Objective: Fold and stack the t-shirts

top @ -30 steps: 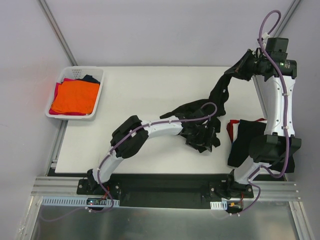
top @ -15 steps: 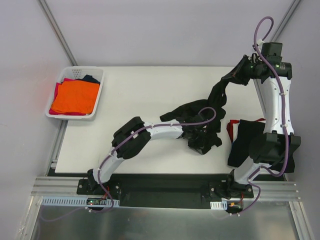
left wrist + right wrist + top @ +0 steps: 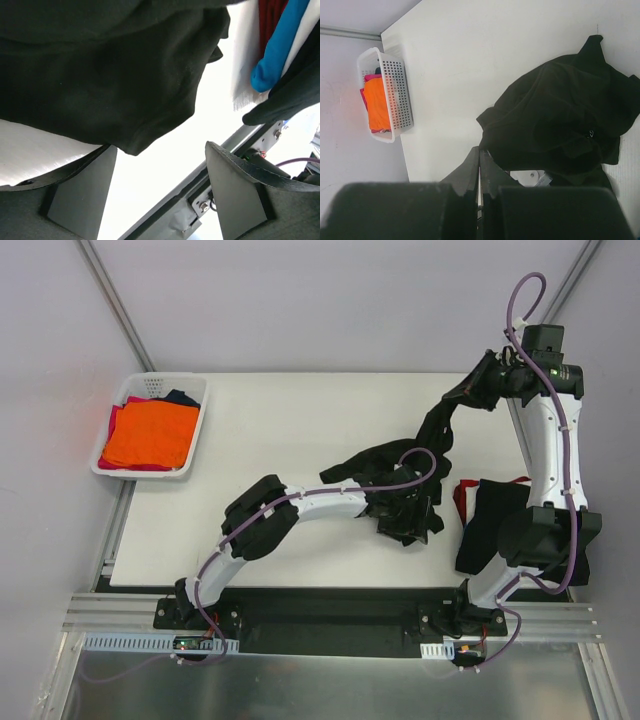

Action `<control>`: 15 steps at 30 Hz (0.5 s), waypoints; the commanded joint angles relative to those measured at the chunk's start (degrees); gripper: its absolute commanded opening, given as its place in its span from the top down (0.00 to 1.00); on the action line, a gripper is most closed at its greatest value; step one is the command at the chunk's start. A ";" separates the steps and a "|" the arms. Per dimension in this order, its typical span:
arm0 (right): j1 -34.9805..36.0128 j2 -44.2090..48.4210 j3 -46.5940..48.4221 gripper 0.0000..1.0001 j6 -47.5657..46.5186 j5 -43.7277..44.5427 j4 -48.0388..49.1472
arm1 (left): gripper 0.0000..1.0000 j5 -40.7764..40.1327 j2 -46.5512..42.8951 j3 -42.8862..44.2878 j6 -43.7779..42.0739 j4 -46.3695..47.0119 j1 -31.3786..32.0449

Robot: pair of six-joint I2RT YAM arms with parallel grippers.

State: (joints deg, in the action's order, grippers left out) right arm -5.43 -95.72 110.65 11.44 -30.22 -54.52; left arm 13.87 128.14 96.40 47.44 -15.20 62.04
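Spanning the space between pale grey walls (image 3: pixel 300 300), a white bench (image 3: pixel 300 430) carries a basket (image 3: pixel 152 377) at its far left, with an orange shirt (image 3: pixel 150 435) inside. Right of centre, a black shirt (image 3: pixel 435 435) stretches from the near middle toward the far-right corner. The left fingers (image 3: pixel 82 200) stand apart at its near end. The right fingers (image 3: pixel 470 172), pressed together, pinch its raised far end. A folded stack (image 3: pixel 490 505) lies near-right.

Basket (image 3: pixel 199 420) on the bench (image 3: pixel 300 420), far-left corner. A t-shirt (image 3: pixel 385 460) lies right of centre, a shirt stack (image 3: pixel 485 505) further right.
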 commanded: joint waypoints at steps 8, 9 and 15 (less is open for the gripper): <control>0.42 2.73 0.62 0.99 -1.69 0.77 0.38 | 0.43 -9.75 7.12 1.50 -1.21 -6.33 -0.08; 0.51 2.65 0.53 0.99 -1.95 0.95 0.38 | 0.62 -8.87 8.61 2.99 -1.04 -6.33 0.10; 0.77 2.74 -0.52 0.99 -2.30 1.39 0.47 | 1.00 -8.59 10.20 3.27 0.02 -6.33 0.98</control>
State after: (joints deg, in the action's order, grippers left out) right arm -5.19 -95.70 110.52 10.37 -29.36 -54.61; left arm 8.69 133.49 101.75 48.01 -15.07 62.06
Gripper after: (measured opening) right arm 0.014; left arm 0.018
